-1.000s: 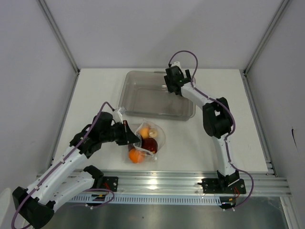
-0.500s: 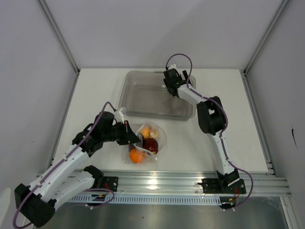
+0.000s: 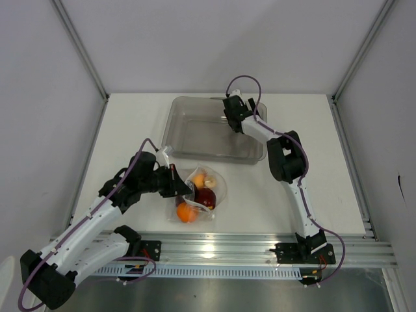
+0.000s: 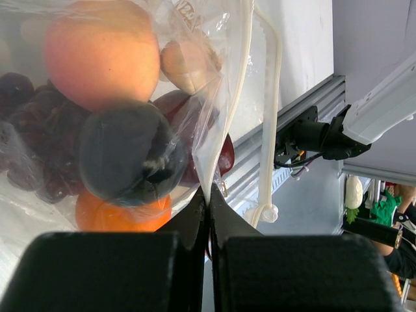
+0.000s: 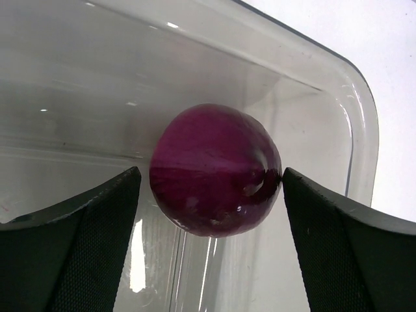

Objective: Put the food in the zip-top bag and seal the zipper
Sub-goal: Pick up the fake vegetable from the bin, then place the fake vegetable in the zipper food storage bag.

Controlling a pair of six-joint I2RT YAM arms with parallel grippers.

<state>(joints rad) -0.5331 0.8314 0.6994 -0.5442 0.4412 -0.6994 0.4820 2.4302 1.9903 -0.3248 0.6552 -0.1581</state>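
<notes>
The clear zip-top bag [image 3: 207, 190] lies on the table in front of the tray. It holds food: a peach [image 4: 101, 52], a blackish fruit [image 4: 127, 159], an orange [image 4: 123, 213], a beige bulb [image 4: 188, 62] and dark grapes [image 4: 26, 130]. My left gripper [image 3: 186, 190] is shut on the bag's mouth edge [image 4: 213, 146] at the left side. A purple onion-like ball [image 5: 214, 169] rests in the tray's far right corner. My right gripper [image 5: 211, 177] stands open around it, one finger [image 5: 338, 234] touching its right side, the other a little apart.
The rigid grey tray [image 3: 195, 140] sits at the back centre of the table, and its rounded corner rim [image 5: 364, 130] is close behind the ball. The cream strip is the bag's own zipper edge. The metal rail [image 3: 247, 250] runs along the near edge.
My right gripper has shifted slightly left and down into the tray's far corner around the purple ball. The left arm and the bag have stayed put.
</notes>
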